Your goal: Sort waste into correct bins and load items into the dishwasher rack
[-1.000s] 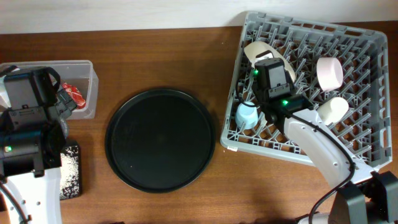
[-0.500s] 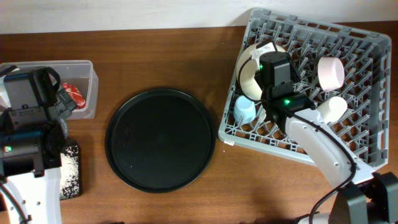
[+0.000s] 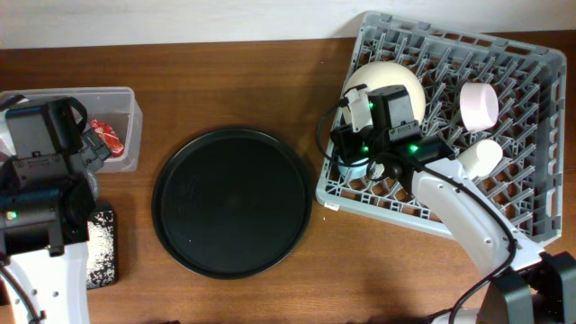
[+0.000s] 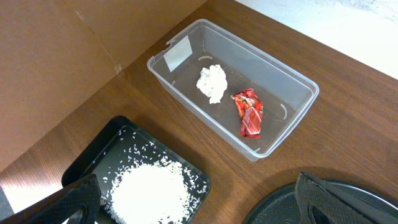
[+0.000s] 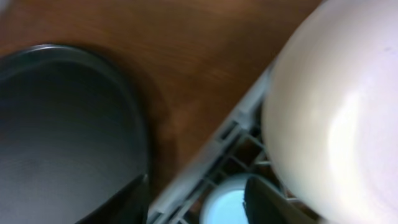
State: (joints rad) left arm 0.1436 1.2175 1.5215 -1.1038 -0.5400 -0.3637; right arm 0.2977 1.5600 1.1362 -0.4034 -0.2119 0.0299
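Observation:
The grey dishwasher rack [image 3: 513, 193] fills the right side. In it stand the cream plate [image 3: 389, 76], the pink bowl [image 3: 479, 105] and the white cup [image 3: 482, 157]. The light blue cup [image 5: 225, 204] sits by the rack's left edge [image 5: 211, 155]. My right gripper [image 5: 196, 208] hangs open over that edge, its right finger beside the cup and the plate [image 5: 342, 112] just to its right. At far left, the clear tub [image 4: 298, 84] holds the white tissue [image 4: 212, 82] and red wrapper [image 4: 248, 112]. The black bin [image 4: 84, 168] holds rice [image 4: 149, 190]. My left gripper [image 4: 199, 211] is open above them, holding nothing.
A large round black tray [image 3: 232, 202] lies on the wooden table between the bins and the rack; its rim [image 5: 134, 124] is close to my right gripper's left finger. The white wall edge runs along the back.
My right gripper let go of the plate and moved left and down to the rack's edge by the blue cup. The plate now shows more fully. The rack shifted slightly. The left arm stayed still.

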